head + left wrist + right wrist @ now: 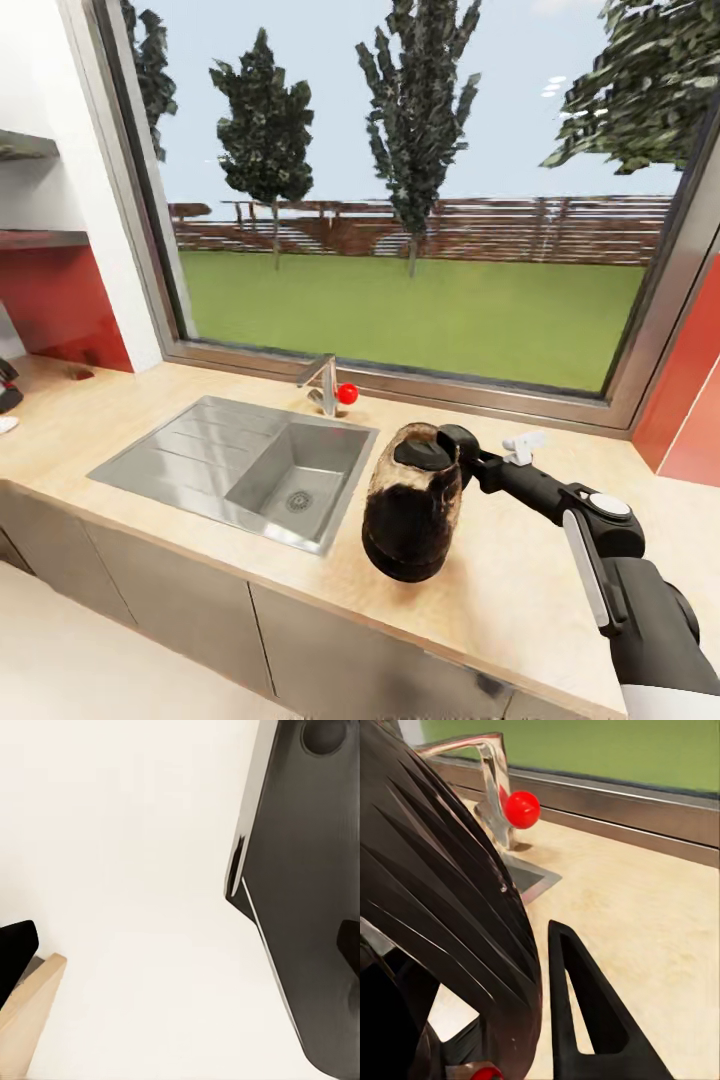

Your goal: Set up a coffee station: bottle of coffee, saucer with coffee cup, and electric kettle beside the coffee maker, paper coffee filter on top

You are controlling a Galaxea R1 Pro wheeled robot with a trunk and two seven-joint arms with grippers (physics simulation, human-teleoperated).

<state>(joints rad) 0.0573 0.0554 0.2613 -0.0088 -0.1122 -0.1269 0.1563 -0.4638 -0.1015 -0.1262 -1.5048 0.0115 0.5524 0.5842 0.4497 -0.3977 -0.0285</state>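
Note:
The electric kettle (410, 515), a rounded glass pot with a black lid and dark liquid, hangs tilted over the countertop (520, 590) just right of the sink. My right gripper (462, 450) is shut on its black handle from the right. In the right wrist view the kettle's dark ribbed body (442, 892) is very close, with one black finger (585, 1020) beside it. My left gripper (180, 949) is open, its fingertips (15, 952) at the picture's edges over pale floor. Two kitchen shelf slabs (30, 238) are on the wall at the far left.
The grey sink (250, 465) has a tap with a red knob (347, 393) under the big window. A small white part sits on my right arm. A dark thing (8, 385) is cut off at the left edge. Dark cabinets (307, 907) stand below.

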